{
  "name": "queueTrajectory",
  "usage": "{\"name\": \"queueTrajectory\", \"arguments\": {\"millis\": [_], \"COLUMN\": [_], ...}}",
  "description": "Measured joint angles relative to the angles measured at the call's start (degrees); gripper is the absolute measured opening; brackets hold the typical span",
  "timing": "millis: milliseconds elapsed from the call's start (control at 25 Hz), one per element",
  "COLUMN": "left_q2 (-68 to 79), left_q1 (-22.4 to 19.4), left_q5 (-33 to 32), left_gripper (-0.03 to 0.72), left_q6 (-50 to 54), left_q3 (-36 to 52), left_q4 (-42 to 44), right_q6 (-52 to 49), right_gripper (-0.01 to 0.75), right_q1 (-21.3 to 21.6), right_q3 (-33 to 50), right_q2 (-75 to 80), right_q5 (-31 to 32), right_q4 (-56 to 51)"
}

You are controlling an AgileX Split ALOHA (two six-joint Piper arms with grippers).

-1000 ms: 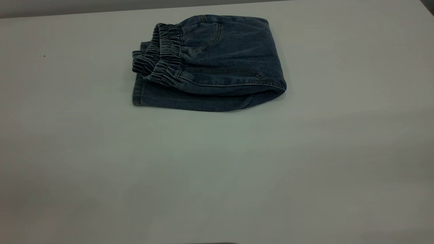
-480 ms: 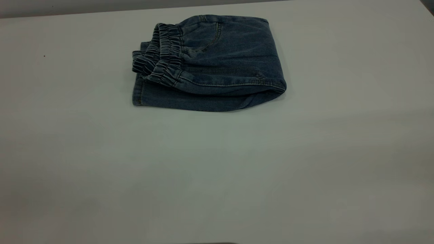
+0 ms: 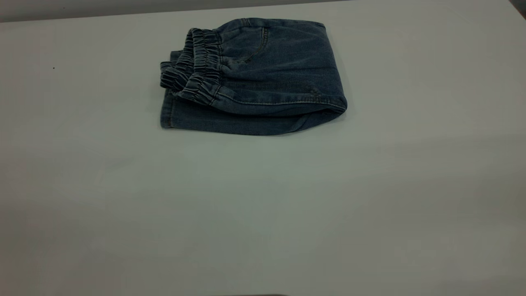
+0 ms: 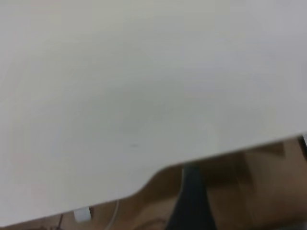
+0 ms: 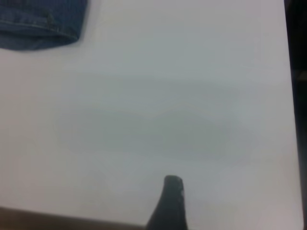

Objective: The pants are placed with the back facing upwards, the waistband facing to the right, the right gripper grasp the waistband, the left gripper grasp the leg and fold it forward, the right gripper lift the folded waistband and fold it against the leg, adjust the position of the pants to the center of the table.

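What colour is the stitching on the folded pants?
Pale tan, against blue denim pants; the exterior view shows it best, along the near seam.

pants [image 5: 41, 21] cut off; right gripper [image 5: 168, 206] mostly cropped

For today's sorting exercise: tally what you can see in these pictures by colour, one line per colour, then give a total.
Blue: 1, the folded pants
White: 1, the table
Black: 2, a fingertip of each gripper
Total: 4

The exterior camera looks down across the counter [image 3: 263, 213] at the pants [image 3: 263, 78]. Both wrist cameras face mostly bare counter. The right wrist view shares the pants' corner with the exterior view.
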State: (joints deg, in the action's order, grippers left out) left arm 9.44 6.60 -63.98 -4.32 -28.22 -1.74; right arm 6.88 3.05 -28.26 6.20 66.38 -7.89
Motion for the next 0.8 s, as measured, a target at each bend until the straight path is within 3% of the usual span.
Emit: {"name": "queueTrajectory", "arguments": {"millis": [240, 800], "left_q2": [-8.5, -10.4], "left_q1": [-4.3, -4.4], "left_q5": [-0.2, -0.6], "left_gripper": [0.535, 0.535], "left_q6": [0.0, 0.0], "left_q3": [0.0, 0.0], "left_q4": [0.0, 0.0], "right_q6": [0.0, 0.0], "right_gripper": [0.594, 0.594], "right_q1": [0.0, 0.0], "right_q3": [0.0, 0.0], "right_q2": [-5.7, -6.8], "right_q5": [0.2, 0.3], "right_q4": [0.0, 0.0]}}
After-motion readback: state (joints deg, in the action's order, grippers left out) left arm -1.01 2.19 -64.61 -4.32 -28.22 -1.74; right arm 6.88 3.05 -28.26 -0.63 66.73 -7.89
